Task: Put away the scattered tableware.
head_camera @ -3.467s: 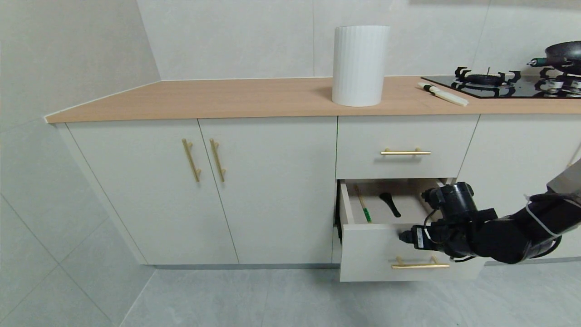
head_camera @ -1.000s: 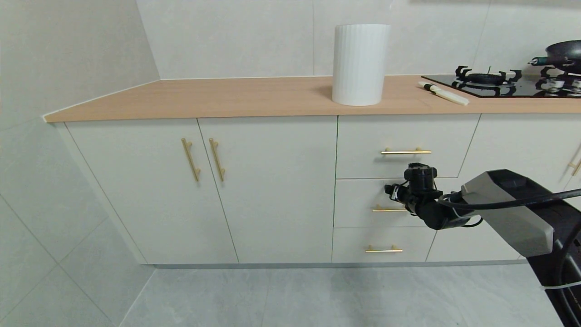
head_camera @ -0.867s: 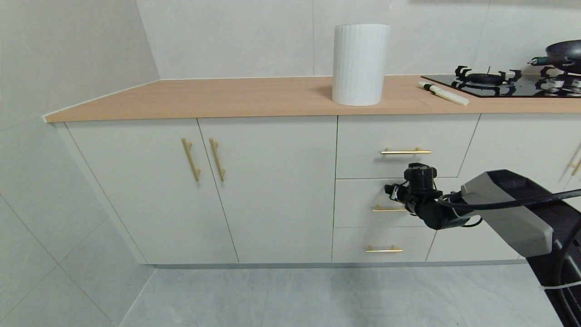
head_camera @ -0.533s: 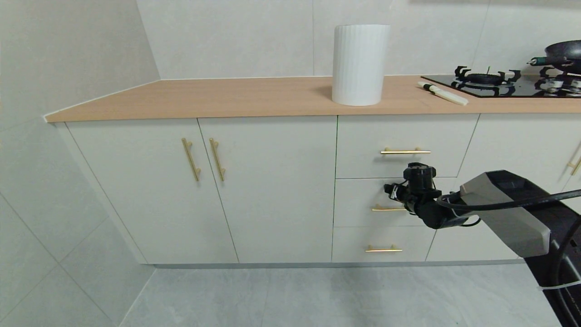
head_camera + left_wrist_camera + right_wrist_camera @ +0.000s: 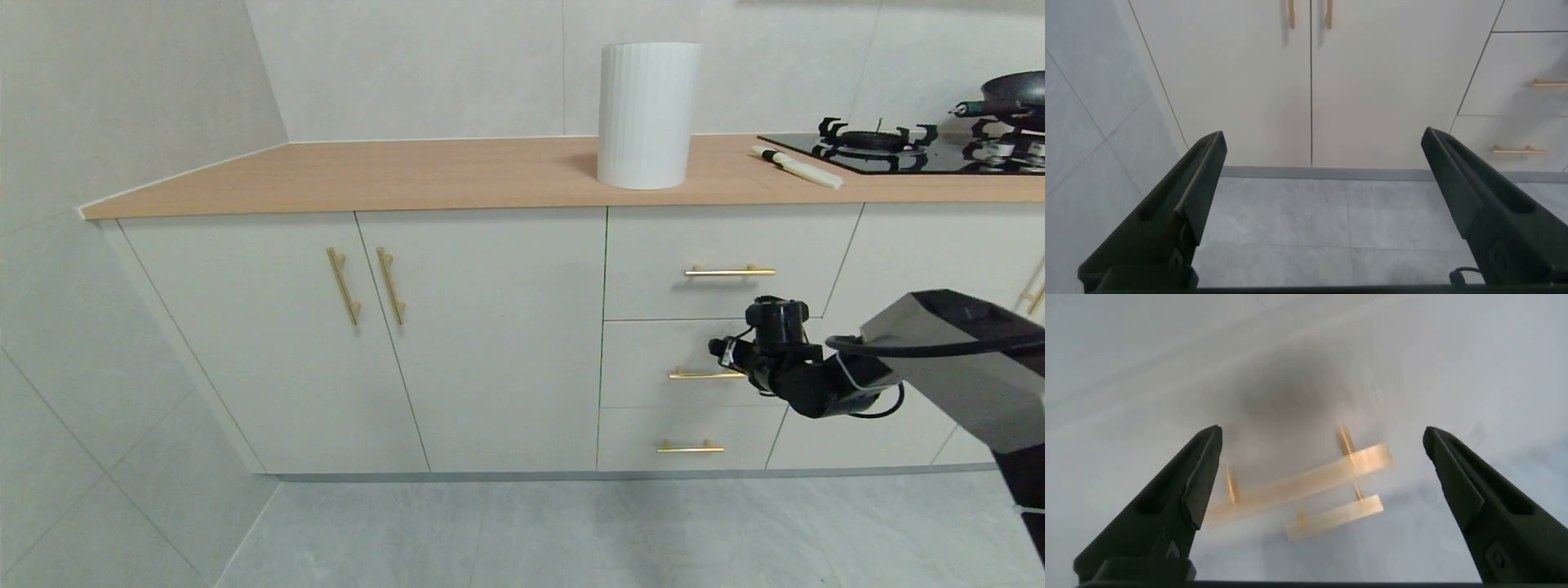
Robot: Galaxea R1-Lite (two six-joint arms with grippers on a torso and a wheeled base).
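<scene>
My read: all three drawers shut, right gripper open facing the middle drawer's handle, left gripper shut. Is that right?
Not quite. The left gripper is open, not shut: the left wrist view shows its fingers wide apart above the floor. The rest stands: all three drawers shut, right gripper open facing the middle drawer's handle.

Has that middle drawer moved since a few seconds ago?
Yes. It slid back in: the middle drawer is now shut, its front flush with the top drawer above it.

Tan, faintly grained long wooden surface (image 5: 408,175). White, vertically ribbed cylindrical container (image 5: 647,114). Cream flat drawer fronts (image 5: 727,237) with brass-gold slim bar handles (image 5: 729,273).
</scene>
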